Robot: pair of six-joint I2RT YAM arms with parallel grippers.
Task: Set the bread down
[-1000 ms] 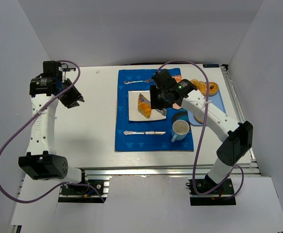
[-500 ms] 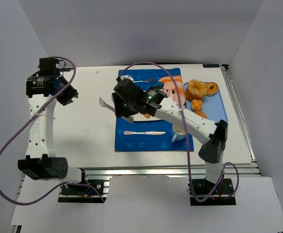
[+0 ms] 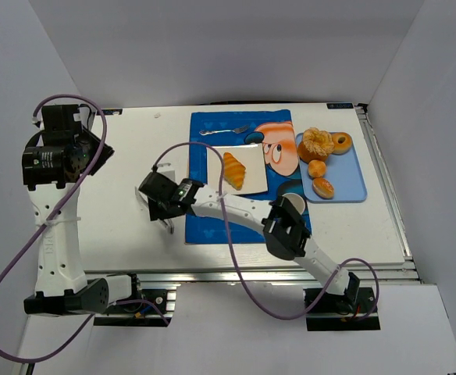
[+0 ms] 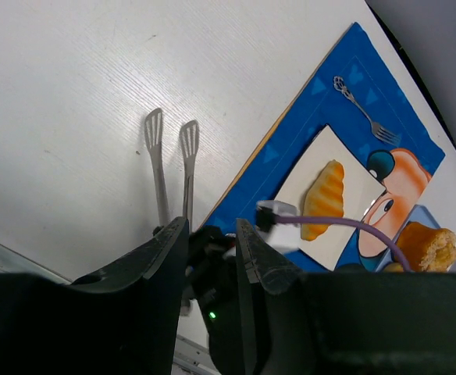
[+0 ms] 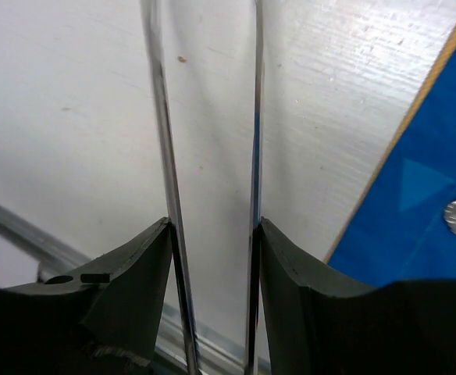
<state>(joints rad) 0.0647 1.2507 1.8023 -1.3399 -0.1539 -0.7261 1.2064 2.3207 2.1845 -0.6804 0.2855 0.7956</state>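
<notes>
Right arm has swung clean across: a second ago it was over the plate, and now the right hand (image 3: 159, 205) sits low over bare desk (image 3: 126, 176), just off the left edge of the mat (image 3: 204, 228). Its fingers are clamped on the tongs (image 5: 164, 141). Both steel arms press against the inner faces, and the tips poke out ahead of the hand with nothing caught between them. Left arm has drawn back and up too. The left hand (image 4: 211, 224) hangs above the right one, fingers apart, holding nothing.

Farther out and off toward the right, well apart from the right hand, the bread (image 3: 234, 169) lies on the plate (image 3: 255, 181), wholly inside the rim. So the placing looks done, and I'd judge this step to be parking the tongs.

To do that well, bring the tongs down until both arms lie flat on the desk before letting go, so they don't spring or skid. Keep them off the mat's edge. Ease the fingers apart slowly and lift straight up, away from the tips. Steer the elbow clear of the cup (image 3: 292, 205) behind the hand.
</notes>
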